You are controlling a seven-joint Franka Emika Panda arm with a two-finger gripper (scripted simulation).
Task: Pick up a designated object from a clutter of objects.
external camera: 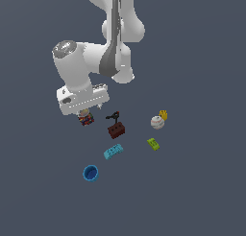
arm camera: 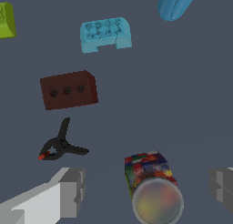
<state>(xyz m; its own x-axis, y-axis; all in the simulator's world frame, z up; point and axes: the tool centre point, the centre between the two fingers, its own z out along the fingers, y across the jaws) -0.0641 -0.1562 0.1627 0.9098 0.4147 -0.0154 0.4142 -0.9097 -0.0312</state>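
Note:
The multicoloured can, with a silver rim and red, blue and yellow patches, stands between my two fingers in the wrist view. My gripper is open, with a gap between each finger and the can. One finger is on one side and the other finger on the opposite side. In the exterior view the gripper hangs right over the can, at the exterior view's left of the clutter. The can's top shows just below the hand there.
A black clamp and a dark red brick lie just to the exterior view's right of the can. A cyan block, a blue cup, a green block, a white baseball and a yellow piece lie farther off.

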